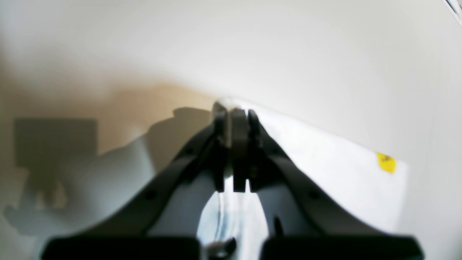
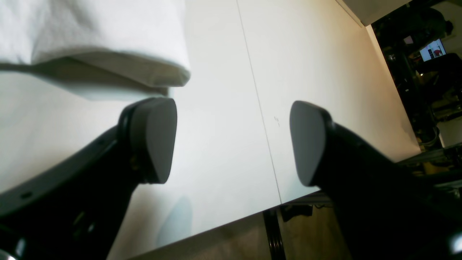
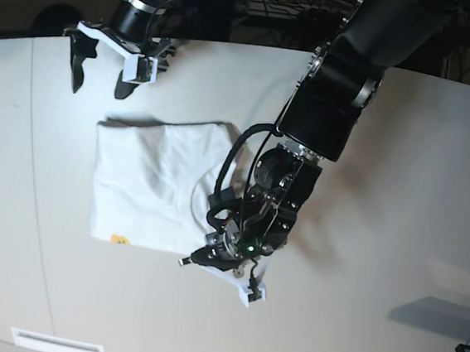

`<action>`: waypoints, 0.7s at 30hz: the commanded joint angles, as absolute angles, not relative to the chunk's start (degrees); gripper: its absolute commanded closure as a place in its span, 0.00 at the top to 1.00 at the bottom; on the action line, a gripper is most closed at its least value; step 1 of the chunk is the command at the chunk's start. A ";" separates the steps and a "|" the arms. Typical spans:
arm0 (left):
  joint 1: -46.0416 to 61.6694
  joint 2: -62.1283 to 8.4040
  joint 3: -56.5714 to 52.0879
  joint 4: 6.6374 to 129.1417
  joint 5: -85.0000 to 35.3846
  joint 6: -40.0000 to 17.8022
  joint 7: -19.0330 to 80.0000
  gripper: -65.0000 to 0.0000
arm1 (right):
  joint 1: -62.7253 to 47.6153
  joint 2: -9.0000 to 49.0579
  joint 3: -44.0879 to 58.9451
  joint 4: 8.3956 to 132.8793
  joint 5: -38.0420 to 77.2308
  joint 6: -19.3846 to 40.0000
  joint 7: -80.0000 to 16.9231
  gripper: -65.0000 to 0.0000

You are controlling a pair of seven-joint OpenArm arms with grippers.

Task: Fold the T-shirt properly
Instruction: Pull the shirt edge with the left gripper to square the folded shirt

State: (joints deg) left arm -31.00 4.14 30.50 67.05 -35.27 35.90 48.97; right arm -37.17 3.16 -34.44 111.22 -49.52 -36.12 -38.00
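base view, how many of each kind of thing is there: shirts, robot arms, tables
shirts: 1, the white T-shirt, partly folded on the table
robot arms: 2, the left gripper shut on the T-shirt's edge, the right gripper open above the table
tables: 1, the white table
total: 4

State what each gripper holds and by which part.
The left gripper is shut on the T-shirt, pinching a fabric edge at its near corner. The right gripper is open, holding nothing, beside the shirt above the table.
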 commanded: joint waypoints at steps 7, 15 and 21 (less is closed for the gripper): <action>-33.89 6.90 30.55 61.58 -30.29 31.25 41.27 0.00 | -39.43 -1.19 -46.37 113.10 -48.40 -33.98 -36.79 0.71; -37.93 9.00 30.46 51.91 -26.86 28.35 35.91 0.00 | -38.29 -1.19 -46.37 113.01 -48.40 -33.89 -36.97 0.71; -41.63 9.00 30.55 44.44 -26.77 27.30 29.41 0.00 | -35.65 -1.10 -46.73 113.01 -47.87 -33.89 -41.98 0.71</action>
